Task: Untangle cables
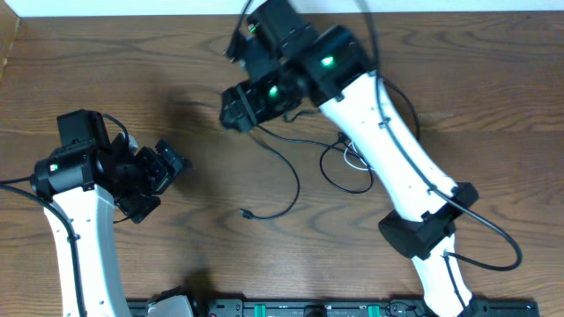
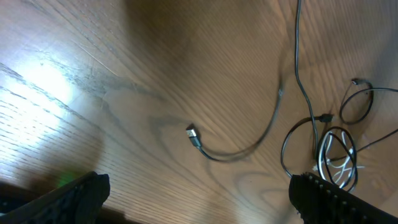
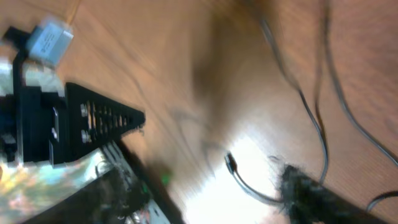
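With both pairs of jaws apart, I see the black cable arc from beside my right gripper to a plug nearer my left gripper.

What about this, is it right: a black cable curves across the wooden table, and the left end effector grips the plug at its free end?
Not quite. The left end effector is open and grips nothing; the plug lies loose on the wooden table, clear of both fingers, as the left wrist view shows. The black cable does curve across it.
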### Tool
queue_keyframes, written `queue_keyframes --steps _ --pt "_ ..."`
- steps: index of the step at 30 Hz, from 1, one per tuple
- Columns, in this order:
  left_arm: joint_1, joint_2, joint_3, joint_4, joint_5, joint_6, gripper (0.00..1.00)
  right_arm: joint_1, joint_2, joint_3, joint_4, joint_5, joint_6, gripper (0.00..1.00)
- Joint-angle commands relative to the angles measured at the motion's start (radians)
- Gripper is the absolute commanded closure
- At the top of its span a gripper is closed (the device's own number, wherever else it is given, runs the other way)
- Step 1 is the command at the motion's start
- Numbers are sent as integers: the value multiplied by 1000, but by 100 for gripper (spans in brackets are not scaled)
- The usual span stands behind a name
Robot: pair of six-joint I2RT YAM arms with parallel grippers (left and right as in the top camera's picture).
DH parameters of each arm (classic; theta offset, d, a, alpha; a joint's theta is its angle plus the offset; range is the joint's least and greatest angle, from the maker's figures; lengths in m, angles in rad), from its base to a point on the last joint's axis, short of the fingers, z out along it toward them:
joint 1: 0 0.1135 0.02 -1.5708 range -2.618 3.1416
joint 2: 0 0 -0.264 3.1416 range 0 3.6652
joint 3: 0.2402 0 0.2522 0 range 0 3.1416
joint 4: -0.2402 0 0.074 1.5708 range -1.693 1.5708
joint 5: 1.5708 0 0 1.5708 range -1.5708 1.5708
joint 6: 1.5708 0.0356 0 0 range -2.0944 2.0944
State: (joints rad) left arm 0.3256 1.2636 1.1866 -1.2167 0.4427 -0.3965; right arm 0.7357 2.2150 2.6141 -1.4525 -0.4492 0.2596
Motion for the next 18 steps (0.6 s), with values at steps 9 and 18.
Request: queue_keyframes --steps 9,18 --pt "-14 6 -3 -55 18 21 2 -57 -177 3 -153 305 -28 1" --pt "-277 29 -5 -8 17 66 2 -153 -300 3 -246 312 -29 1"
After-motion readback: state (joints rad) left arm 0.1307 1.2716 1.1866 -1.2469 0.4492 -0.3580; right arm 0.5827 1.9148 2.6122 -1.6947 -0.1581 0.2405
